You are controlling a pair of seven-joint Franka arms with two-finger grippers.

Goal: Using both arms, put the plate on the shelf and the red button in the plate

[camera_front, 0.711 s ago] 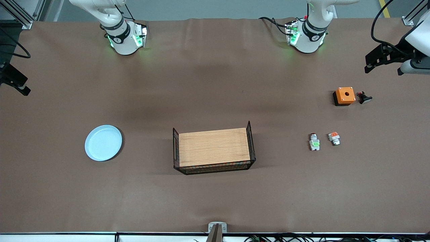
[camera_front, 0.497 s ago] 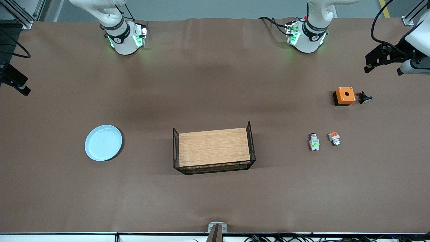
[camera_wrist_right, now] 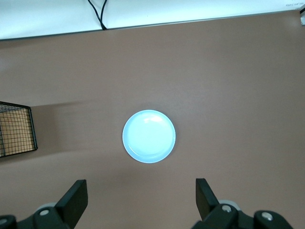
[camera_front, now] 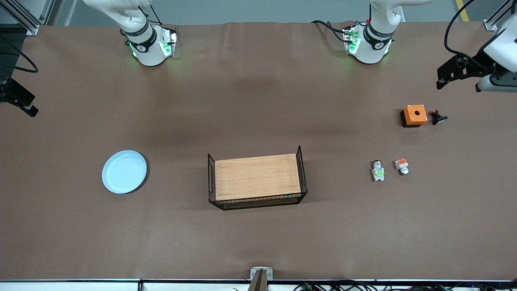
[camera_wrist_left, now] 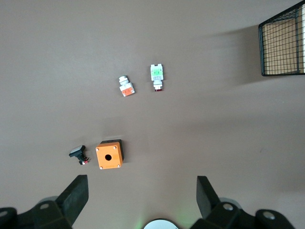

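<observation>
The pale-blue plate (camera_front: 124,171) lies toward the right arm's end of the table and shows in the right wrist view (camera_wrist_right: 149,136). The red button (camera_front: 378,171), white with a green patch and a dark-red end, lies toward the left arm's end and shows in the left wrist view (camera_wrist_left: 157,76). My left gripper (camera_front: 446,76) hangs high over the table's edge beside the orange box, open and empty (camera_wrist_left: 141,191). My right gripper (camera_front: 20,101) hangs high over the table's edge at the right arm's end, open and empty (camera_wrist_right: 141,191).
A wire basket with a wooden board (camera_front: 257,178) stands mid-table. A white piece with an orange patch (camera_front: 401,166) lies beside the red button. An orange box with a hole (camera_front: 414,115) and a small black part (camera_front: 438,117) lie farther from the front camera.
The left gripper has come down slightly. The right gripper has shifted a little. The objects on the table have not moved.
</observation>
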